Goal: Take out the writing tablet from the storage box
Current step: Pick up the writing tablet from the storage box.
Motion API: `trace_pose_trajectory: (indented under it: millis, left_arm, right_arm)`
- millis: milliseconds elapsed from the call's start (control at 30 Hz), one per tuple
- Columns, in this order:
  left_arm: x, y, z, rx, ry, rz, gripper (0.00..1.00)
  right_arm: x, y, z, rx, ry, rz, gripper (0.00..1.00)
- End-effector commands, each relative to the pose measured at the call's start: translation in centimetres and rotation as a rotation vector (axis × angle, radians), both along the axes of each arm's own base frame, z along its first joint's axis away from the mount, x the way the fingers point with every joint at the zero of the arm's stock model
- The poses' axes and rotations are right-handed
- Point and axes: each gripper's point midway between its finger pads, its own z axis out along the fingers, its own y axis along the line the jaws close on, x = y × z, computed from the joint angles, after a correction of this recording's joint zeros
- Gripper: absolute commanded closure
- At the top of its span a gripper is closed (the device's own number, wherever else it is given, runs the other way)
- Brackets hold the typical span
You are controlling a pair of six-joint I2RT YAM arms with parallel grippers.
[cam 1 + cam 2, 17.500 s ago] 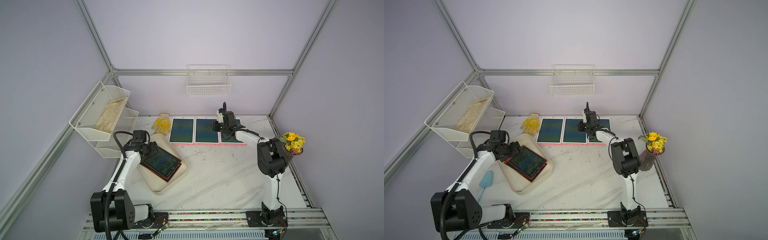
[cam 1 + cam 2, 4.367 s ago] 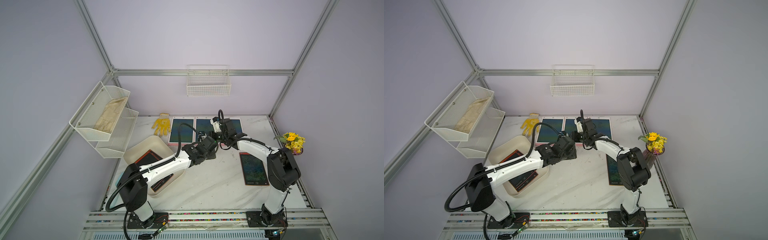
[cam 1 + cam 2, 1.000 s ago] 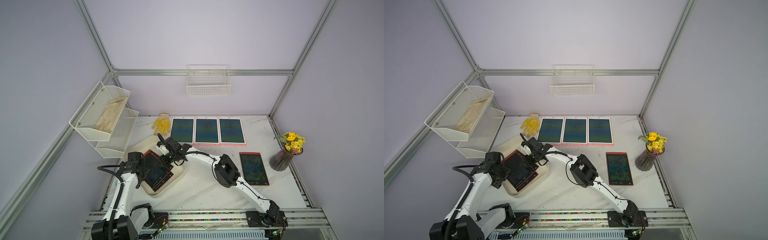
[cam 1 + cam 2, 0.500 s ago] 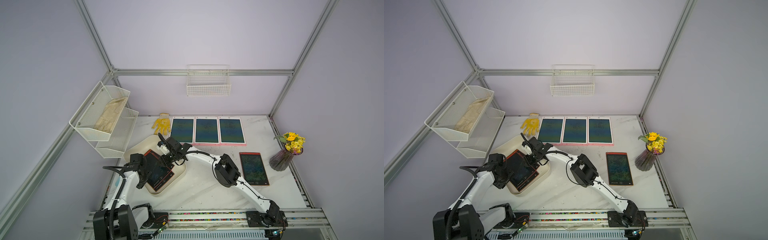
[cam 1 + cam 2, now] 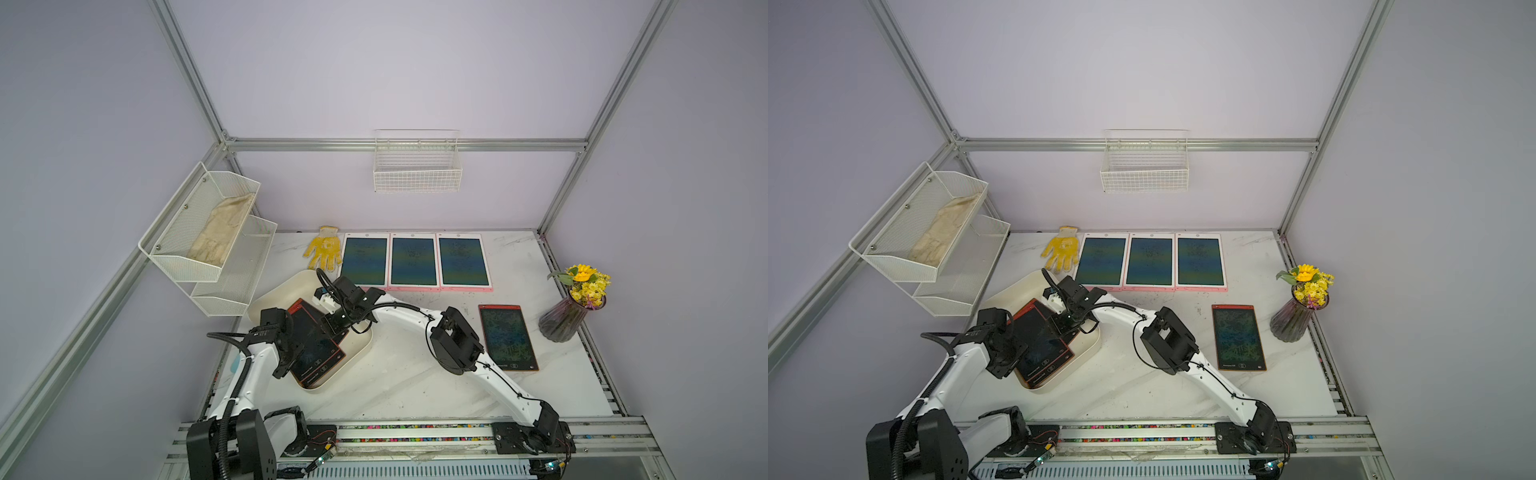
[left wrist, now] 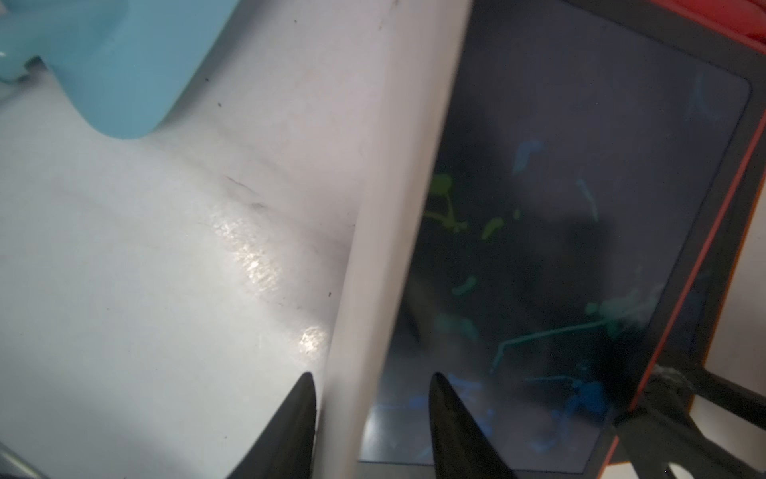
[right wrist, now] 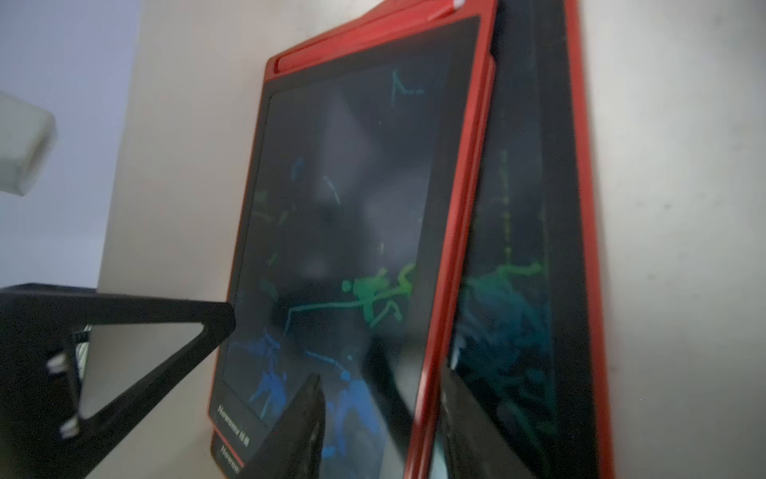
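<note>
The cream storage box [image 5: 286, 282] sits at the table's left and holds three stacked red-framed tablets. The upper writing tablet [image 5: 320, 349] lies skewed over the lower ones [image 7: 518, 249]. My left gripper [image 6: 371, 377] straddles the box's left wall [image 6: 385, 249]. Its outer finger is against the wall, its inner finger over the screen, with a gap showing. My right gripper [image 7: 379, 377] straddles the upper tablet's [image 7: 352, 207] long red edge. One finger is beside the edge, the other over the screen, with screen showing between them. Both top views show the grippers [image 5: 332, 326] [image 5: 1013, 353] at opposite sides of the box.
Three pink-framed tablets [image 5: 413, 262] lie in a row at the back, beside a yellow glove [image 5: 324, 251]. A red-framed tablet [image 5: 507, 336] lies at the right near a flower vase [image 5: 569, 311]. A mesh shelf [image 5: 208, 237] hangs left, a wire basket [image 5: 417, 166] behind. A blue object [image 6: 116, 62] lies outside the box.
My left gripper has come in against the box's left wall and its jaws have narrowed around it. The right gripper has come over to the upper tablet's edge.
</note>
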Motion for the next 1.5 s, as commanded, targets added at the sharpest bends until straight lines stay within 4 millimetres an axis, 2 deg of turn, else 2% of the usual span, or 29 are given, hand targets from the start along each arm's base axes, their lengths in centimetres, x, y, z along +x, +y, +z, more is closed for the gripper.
trace_pose_trajectory:
  millis: [0,67,233,300,367,433,500,600,700,933,1167,1467]
  left_arm:
    - [0.5,-0.6,-0.4,-0.032,-0.045,-0.009,0.56]
    - [0.5,-0.7,-0.3,-0.036,-0.045,-0.009,0.56]
    - [0.6,-0.7,-0.1,-0.036,-0.054,-0.01,0.58]
    - [0.6,-0.7,0.0,-0.035,-0.056,-0.011,0.58]
    - [0.5,-0.6,0.0,-0.033,-0.054,-0.009,0.58]
    - [0.5,-0.6,0.1,-0.033,-0.056,-0.009,0.59]
    - [0.4,-0.6,0.2,-0.032,-0.06,-0.007,0.6]
    - [0.4,-0.6,0.3,-0.027,-0.069,-0.002,0.6]
    - [0.2,-0.6,0.2,-0.027,-0.07,0.009,0.6]
    - [0.2,-0.5,-0.1,-0.026,-0.068,0.014,0.61]
    - [0.2,-0.6,-0.5,-0.031,-0.06,0.014,0.62]
    - [0.0,-0.4,-0.7,-0.023,-0.054,0.02,0.64]
  right_arm:
    - [-4.0,-0.3,0.9,0.007,0.1,0.105,0.52]
    - [-4.7,-0.1,1.3,0.037,0.121,0.136,0.52]
    - [-4.9,-0.6,0.0,0.016,0.141,0.124,0.52]
    - [-4.3,-1.3,-1.1,-0.04,0.119,0.081,0.52]
    - [-3.2,-2.7,-3.0,-0.148,0.071,0.017,0.52]
    - [-2.9,-4.2,-4.9,-0.231,0.051,-0.012,0.52]
    - [-3.3,-5.1,-6.1,-0.272,0.061,-0.009,0.52]
    - [-4.3,-5.1,-6.6,-0.262,0.084,0.025,0.52]
    - [-5.5,-4.1,-5.8,-0.184,0.142,0.082,0.52]
    - [-7.2,-2.2,-0.5,0.001,0.199,0.183,0.53]
    - [-8.0,-1.8,1.5,0.071,0.228,0.227,0.55]
    - [-7.6,-2.2,4.7,0.15,0.25,0.24,0.6]
